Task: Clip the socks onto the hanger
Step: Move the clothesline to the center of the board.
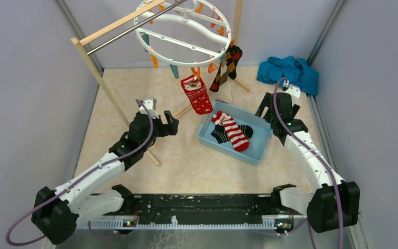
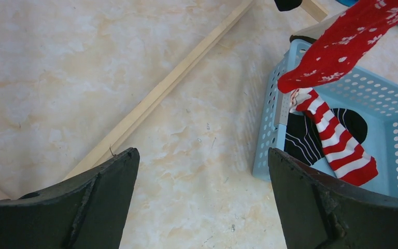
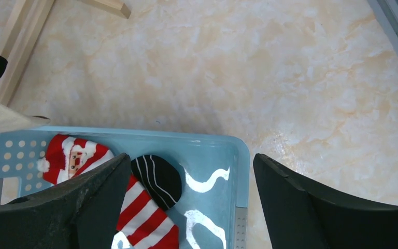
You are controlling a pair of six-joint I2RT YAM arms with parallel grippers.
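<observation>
Overhead view of a marbled table with two robot arms. At 12 o'clock the round white hanger (image 1: 186, 28) hangs from the metal rod of a wooden rack (image 1: 101, 78), high enough for socks to dangle free. A red patterned sock (image 1: 197, 95) and a dark argyle sock (image 1: 227, 66) are already clipped along its near rim. Just right of centre sits a pale blue perforated basket (image 1: 264, 144), holding the two socks not yet hung — a red-and-white striped sock (image 1: 234, 133) lying across a black sock with thin white stripes (image 1: 218, 136). The left gripper (image 2: 202, 151) hovers at the basket's 9 o'clock, fingers spread wide and empty, near the hanging red sock. The right gripper (image 3: 192, 155) hovers over the basket's 2 o'clock corner, likewise spread and empty, looking down on the pile — apparently placed to reach in for the next sock. A teal cloth heap (image 1: 288, 72) lies at 1 o'clock, apart from the basket.
</observation>
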